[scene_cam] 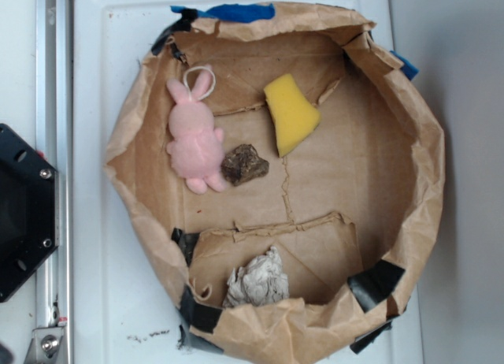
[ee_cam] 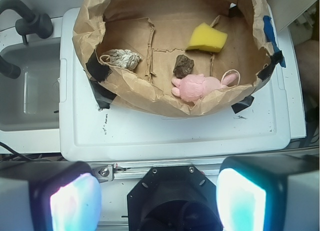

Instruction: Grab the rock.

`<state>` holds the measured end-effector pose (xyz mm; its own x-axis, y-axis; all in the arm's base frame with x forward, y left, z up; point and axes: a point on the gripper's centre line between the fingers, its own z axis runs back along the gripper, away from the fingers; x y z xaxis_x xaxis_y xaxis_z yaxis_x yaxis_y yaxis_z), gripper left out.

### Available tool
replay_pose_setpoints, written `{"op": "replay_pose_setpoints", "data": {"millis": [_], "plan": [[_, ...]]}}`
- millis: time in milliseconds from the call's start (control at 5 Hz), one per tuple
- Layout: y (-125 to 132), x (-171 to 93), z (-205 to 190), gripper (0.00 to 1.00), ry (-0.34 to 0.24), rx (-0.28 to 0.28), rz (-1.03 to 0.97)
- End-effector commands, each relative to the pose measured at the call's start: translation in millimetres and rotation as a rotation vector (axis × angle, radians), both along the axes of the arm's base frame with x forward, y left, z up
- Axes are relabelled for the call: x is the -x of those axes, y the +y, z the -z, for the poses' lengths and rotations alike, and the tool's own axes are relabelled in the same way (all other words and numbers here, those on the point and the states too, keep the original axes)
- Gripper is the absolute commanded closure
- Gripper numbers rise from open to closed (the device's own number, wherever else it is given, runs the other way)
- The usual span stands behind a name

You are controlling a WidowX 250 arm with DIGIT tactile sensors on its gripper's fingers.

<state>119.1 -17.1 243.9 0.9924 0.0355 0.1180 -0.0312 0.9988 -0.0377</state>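
Observation:
The rock is a small dark brown, rough lump lying on the floor of a brown paper basin, touching the feet side of a pink bunny. In the wrist view the rock lies just above the bunny. My gripper is open, its two glowing pads wide apart with nothing between them. It hangs high over the robot's black base, well outside the basin. The gripper itself does not show in the exterior view.
A yellow sponge wedge lies at the basin's back, a crumpled pale paper wad at its front. The basin stands on a white tray. A metal rail and the black base are at left. A grey sink adjoins.

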Motion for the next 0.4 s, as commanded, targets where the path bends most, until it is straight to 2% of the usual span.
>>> {"op": "replay_pose_setpoints", "data": {"millis": [0, 200], "plan": [[0, 0, 0, 0.00, 0.000, 0.000, 0.000], [18, -33, -1, 0.00, -0.003, -0.023, -0.052]]}}
